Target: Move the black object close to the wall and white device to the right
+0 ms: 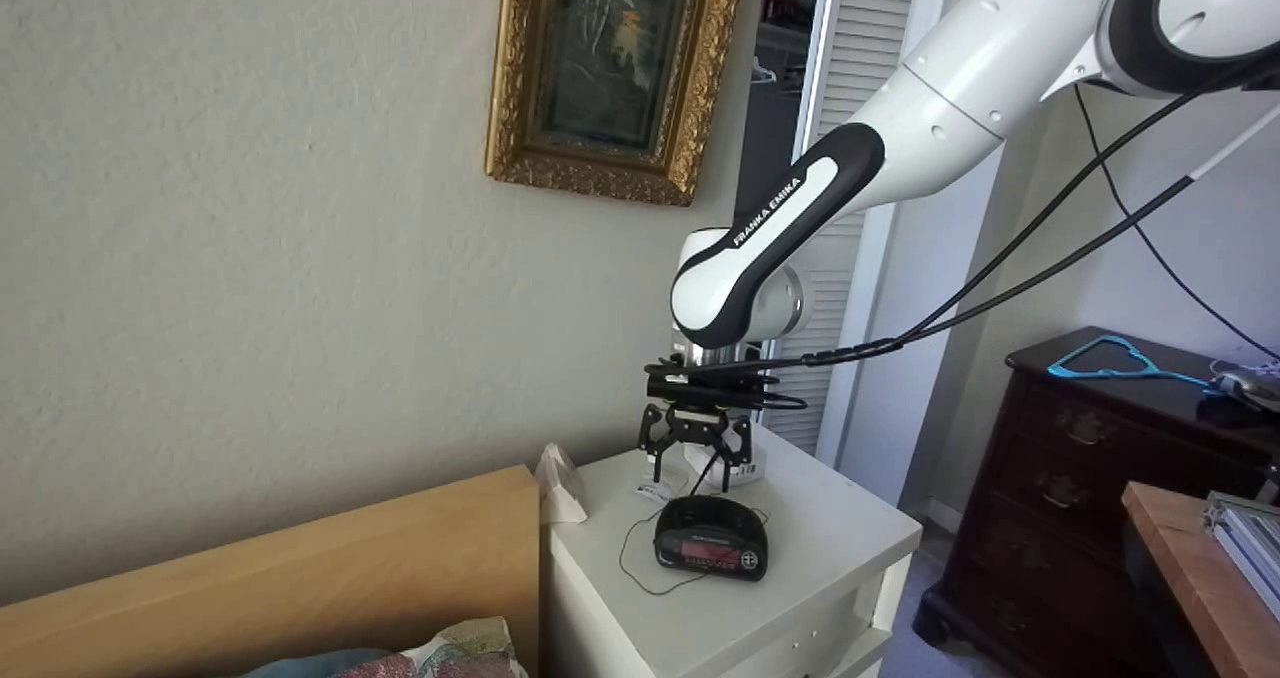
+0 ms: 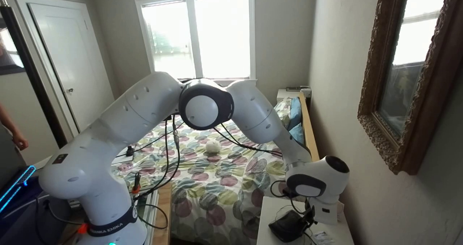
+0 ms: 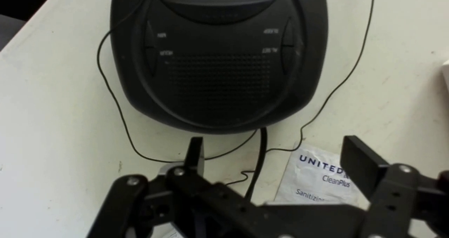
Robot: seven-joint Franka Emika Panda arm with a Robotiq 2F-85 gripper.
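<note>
Black rounded clock radio (image 1: 712,538), reddish front, sits on the boxy white nightstand (image 1: 820,530), closer to its front edge than its wall-side edge, apart from the beige-grey wall (image 1: 290,258). Containers: white printed sachet (image 3: 308,176) flat behind the radio, contents hidden; dark-wood chest of drawers (image 1: 1060,533) looks closed, blue hanger (image 1: 1152,372) on top. White-and-black arm (image 2: 203,111) arches high, then slopes down; black two-finger gripper (image 1: 691,482) points straight down wall-side of the radio, jaws wide.
</note>
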